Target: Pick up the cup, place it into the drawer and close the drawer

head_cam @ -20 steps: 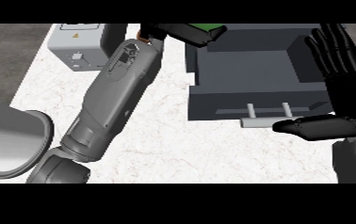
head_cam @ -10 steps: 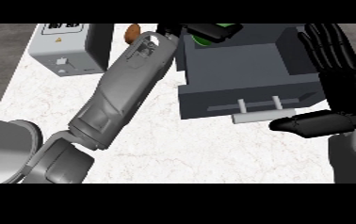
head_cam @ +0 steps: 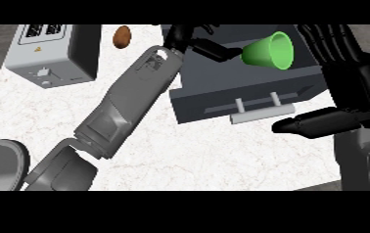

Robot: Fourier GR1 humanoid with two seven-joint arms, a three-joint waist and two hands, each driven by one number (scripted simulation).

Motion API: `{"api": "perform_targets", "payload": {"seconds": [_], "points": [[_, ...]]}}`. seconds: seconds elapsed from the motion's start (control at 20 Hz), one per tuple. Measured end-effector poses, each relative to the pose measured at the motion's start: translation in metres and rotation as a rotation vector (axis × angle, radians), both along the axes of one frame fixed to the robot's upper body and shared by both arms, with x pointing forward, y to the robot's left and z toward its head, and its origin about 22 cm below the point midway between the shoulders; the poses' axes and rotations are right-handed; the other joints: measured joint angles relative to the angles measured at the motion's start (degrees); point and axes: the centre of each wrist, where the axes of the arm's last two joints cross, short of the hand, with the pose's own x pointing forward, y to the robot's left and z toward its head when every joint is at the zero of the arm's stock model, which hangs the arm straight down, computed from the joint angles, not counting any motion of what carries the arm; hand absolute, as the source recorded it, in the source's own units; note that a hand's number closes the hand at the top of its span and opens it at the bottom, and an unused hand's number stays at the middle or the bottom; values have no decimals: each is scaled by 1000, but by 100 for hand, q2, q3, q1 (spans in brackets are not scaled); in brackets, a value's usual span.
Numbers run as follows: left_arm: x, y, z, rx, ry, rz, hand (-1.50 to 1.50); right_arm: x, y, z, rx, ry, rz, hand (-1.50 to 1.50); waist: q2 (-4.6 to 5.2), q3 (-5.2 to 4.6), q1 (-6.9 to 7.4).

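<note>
The green cup (head_cam: 269, 51) lies tipped on its side inside the open dark grey drawer (head_cam: 217, 87), its mouth facing right. My left hand (head_cam: 194, 40) reaches over the drawer's back left part. Its fingers (head_cam: 218, 52) stretch toward the cup's narrow base and look relaxed, not wrapped round it. The drawer's pale bar handle (head_cam: 264, 110) faces me at its front. My right hand (head_cam: 334, 60) stays open at the right edge beside the drawer, fingers up and thumb (head_cam: 318, 124) pointing left below the handle.
A grey toaster (head_cam: 51, 51) stands at the back left. A small brown rounded object (head_cam: 122, 36) lies between it and the drawer. A grey plate's rim (head_cam: 10, 164) shows at the lower left. The counter (head_cam: 209, 153) is white marble.
The left hand has swung right over the drawer. The cup, before mostly hidden by the hand, now shows whole inside the drawer past the fingertips. The right hand has barely moved.
</note>
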Motion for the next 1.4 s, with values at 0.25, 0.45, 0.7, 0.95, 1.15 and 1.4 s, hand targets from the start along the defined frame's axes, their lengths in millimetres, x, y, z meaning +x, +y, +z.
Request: {"api": "perform_targets", "payload": {"seconds": [0.25, 0.45, 0.7, 0.95, 1.15, 1.4], "points": [[-3, 2, -7, -78, 1, 0, -150, 3, 13, -4, 8, 4, 102, -150, 59, -2, -160], [-4, 0, -2, -191, -15, -27, -150, 5, 28, -4, 8, 18, 263, 150, 65, -5, -190], [-5, -3, 7, -333, -78, -46, -150, 4, 40, -8, -82, 80, 459, 150, 12, -12, -64], [-4, -3, 8, -402, -118, 10, -150, -2, 36, -12, -345, 171, 539, -150, -50, -13, 120], [-3, -3, 11, -433, -115, 34, -150, -9, 28, -14, -535, 197, 466, -150, -111, -9, 377], [-4, 4, -3, -476, -118, 47, -150, -13, 38, -44, -690, 216, 346, -150, -143, -7, 654]]}}
